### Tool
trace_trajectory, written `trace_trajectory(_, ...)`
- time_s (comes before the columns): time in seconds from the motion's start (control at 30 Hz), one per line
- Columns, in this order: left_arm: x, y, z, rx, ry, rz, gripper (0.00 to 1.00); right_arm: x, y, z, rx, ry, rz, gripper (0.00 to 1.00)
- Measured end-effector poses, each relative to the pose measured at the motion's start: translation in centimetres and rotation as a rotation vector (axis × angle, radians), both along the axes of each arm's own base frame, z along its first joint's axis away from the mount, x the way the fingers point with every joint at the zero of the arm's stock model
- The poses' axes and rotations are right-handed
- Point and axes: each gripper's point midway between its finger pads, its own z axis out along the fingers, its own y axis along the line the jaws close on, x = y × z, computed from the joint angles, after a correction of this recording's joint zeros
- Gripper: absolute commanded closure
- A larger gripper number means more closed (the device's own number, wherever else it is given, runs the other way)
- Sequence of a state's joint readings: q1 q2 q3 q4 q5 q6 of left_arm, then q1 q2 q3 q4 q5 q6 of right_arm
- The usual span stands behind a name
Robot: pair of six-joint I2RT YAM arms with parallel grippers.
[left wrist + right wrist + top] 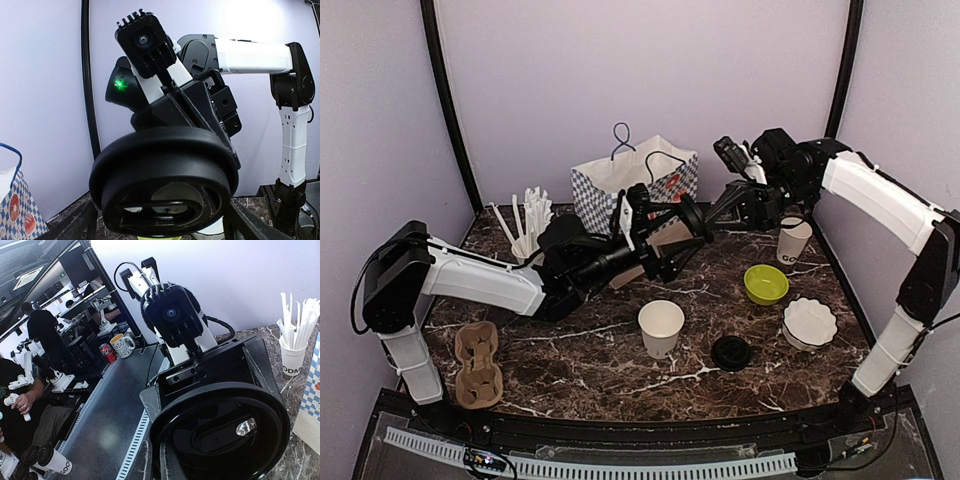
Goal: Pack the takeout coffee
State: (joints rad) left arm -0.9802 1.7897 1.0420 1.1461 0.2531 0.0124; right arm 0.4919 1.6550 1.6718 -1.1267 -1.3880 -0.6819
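Your arms meet in mid-air just in front of the bag [620, 180], so it's tight back there, with more open table [610, 385] nearer you. Centre cup [660, 328] and right cup [793, 240] both stand bare. Right gripper [715, 220] is pressed together and looks to be nipping the lid [165, 175] by its rim. Left gripper [682, 232] is spread wide round it, can't tell if it's touching. A thin rim pinch slips easily, so let go early and the lid probably drops and rolls.
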Motion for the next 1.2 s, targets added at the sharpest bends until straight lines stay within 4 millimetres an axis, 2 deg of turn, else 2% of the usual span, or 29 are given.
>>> trace_trajectory(0.17,-0.1,0.4,0.6,-0.044,0.011,0.006,0.13,0.0,0.1,-0.1,-0.001,0.000,0.003,0.96)
trace_trajectory(0.37,-0.1,0.4,0.5,-0.064,0.035,0.003,0.24,0.1,0.2,-0.4,-0.005,0.006,0.001,0.94)
trace_trajectory(0.43,-0.1,0.3,0.4,-0.063,0.043,0.001,0.26,0.1,0.3,-0.5,-0.009,0.007,-0.002,0.88)
trace_trajectory(0.6,0.0,0.4,0.3,-0.068,0.059,0.002,0.29,0.3,0.4,-0.9,-0.026,0.010,-0.010,0.62)
trace_trajectory(0.67,0.1,0.4,0.3,-0.071,0.066,0.006,0.29,0.4,0.4,-1.3,-0.045,0.000,-0.019,0.56)
trace_trajectory(0.77,0.3,0.6,-0.1,-0.059,0.081,0.025,0.29,0.7,0.1,-2.0,-0.090,-0.041,-0.049,0.53)
trace_trajectory(0.9,0.5,1.5,-1.5,0.036,0.153,0.065,0.30,1.6,-1.6,-2.9,-0.187,-0.145,-0.149,0.55)
trace_trajectory(1.0,0.1,2.8,-1.0,0.108,0.203,0.094,0.29,3.1,-3.9,-5.9,-0.339,-0.261,-0.293,0.63)
trace_trajectory(1.03,-0.2,3.6,-0.5,0.136,0.222,0.105,0.29,3.4,-4.8,-7.8,-0.409,-0.294,-0.334,0.67)
trace_trajectory(1.1,-0.9,5.2,0.7,0.167,0.244,0.126,0.29,3.0,-6.4,-12.4,-0.565,-0.332,-0.367,0.75)
trace_trajectory(1.2,-1.6,7.5,1.7,0.214,0.277,0.169,0.29,1.1,-7.9,-19.4,-0.775,-0.333,-0.308,0.83)
